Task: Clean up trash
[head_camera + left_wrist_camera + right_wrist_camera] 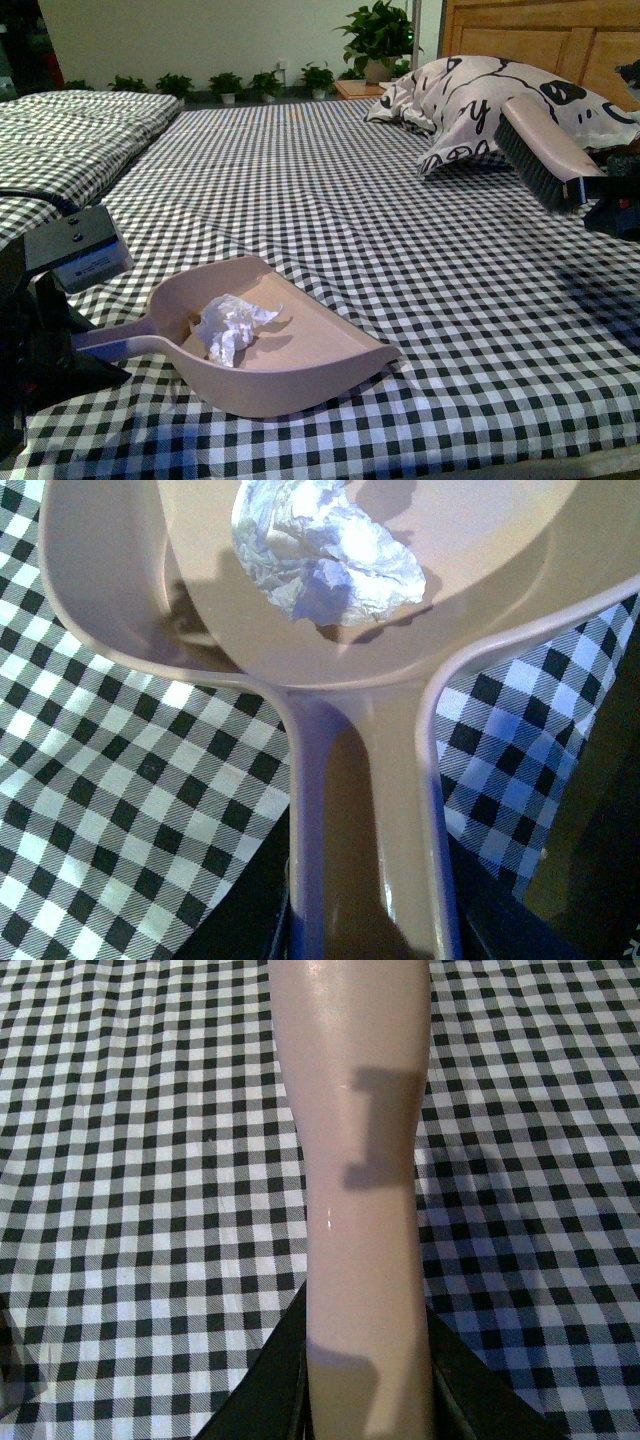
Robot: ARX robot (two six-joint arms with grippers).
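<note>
**A:** Where was the trash?

**B:** The crumpled white paper wad [232, 327] lay inside the pink dustpan [330, 375], toward the back of the pan near where the handle joins. The dustpan rested on the black-and-white checked bedsheet [330, 200].

**A:** And the left gripper?

**B:** The left gripper [85, 345] sat at the near left, its jaws closed on the dustpan's handle [370, 820]. The left wrist view showed the handle running out between dark fingers toward the pan and the wad [325, 555].

**A:** The right one?

**B:** The right gripper [610, 190] was at the far right edge, clamped on the handle of a pink brush [545, 150], with dark bristles hanging above the sheet. Its wrist view showed the brush handle [360, 1210] gripped between black fingers [265, 1390].

**A:** Anything else there?

**B:** A black-and-white patterned pillow [470, 100] lay behind the brush, before a wooden headboard [540, 40]. Potted plants [375, 40] lined the far wall.
</note>
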